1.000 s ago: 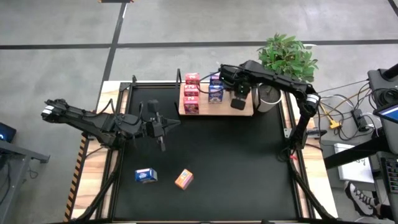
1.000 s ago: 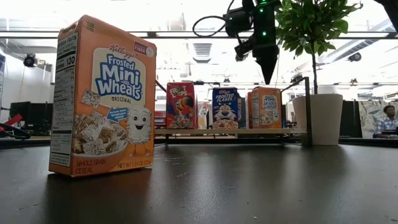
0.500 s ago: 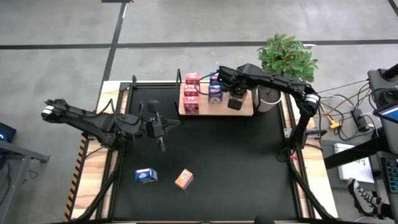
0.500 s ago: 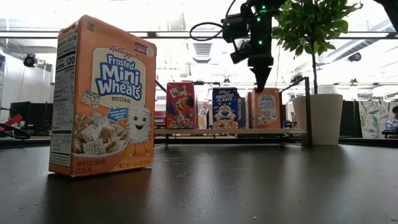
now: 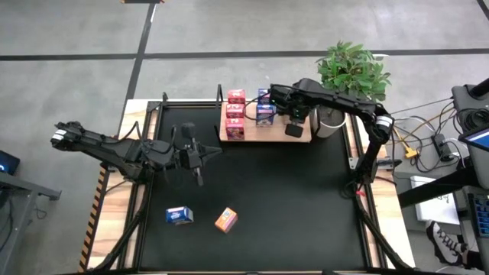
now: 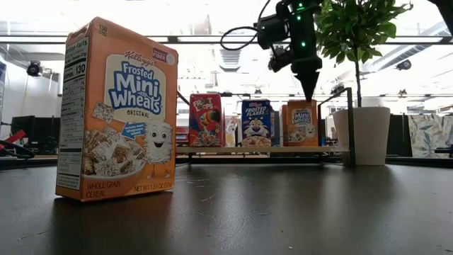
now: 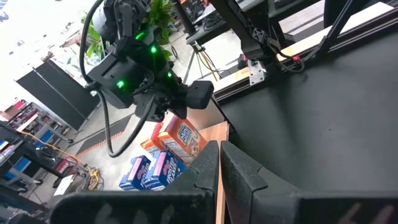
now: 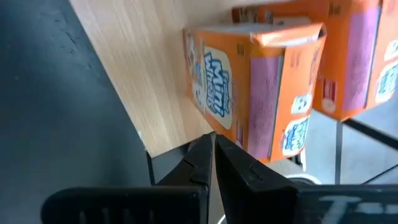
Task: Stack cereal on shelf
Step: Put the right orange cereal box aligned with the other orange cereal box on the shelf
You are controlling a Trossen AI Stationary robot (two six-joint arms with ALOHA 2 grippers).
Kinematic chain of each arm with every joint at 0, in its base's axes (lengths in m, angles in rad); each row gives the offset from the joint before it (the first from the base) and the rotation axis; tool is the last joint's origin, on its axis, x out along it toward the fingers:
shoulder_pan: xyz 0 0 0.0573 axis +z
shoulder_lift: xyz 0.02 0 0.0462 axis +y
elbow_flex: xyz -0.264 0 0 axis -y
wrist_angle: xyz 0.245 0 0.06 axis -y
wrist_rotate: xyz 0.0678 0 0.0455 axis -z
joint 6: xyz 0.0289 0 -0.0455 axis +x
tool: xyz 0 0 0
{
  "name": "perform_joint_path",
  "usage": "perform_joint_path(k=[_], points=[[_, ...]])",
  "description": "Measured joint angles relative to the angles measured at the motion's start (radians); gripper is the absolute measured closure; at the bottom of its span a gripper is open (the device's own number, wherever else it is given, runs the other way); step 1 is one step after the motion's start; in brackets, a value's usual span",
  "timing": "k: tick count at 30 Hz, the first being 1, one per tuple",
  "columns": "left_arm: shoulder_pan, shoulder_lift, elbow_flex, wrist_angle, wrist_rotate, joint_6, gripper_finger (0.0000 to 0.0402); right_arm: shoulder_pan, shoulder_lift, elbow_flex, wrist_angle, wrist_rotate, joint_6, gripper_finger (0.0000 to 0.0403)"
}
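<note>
Right gripper (image 6: 309, 91), my fingers pinched together on nothing, hovers above the orange Mini-Wheats box (image 6: 301, 123) standing on the light-wood, black-framed shelf (image 5: 304, 137). I'd lift straight clear without nudging it, then fetch the orange box (image 5: 225, 220) off the black table.
</note>
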Motion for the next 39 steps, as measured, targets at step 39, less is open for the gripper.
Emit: perform_joint_path(k=[39], points=[[0.0,0.0,0.0,-0.044,-0.004,-0.034,0.0402,-0.005,0.0,-0.09,0.102,0.134,-0.045,0.0392]])
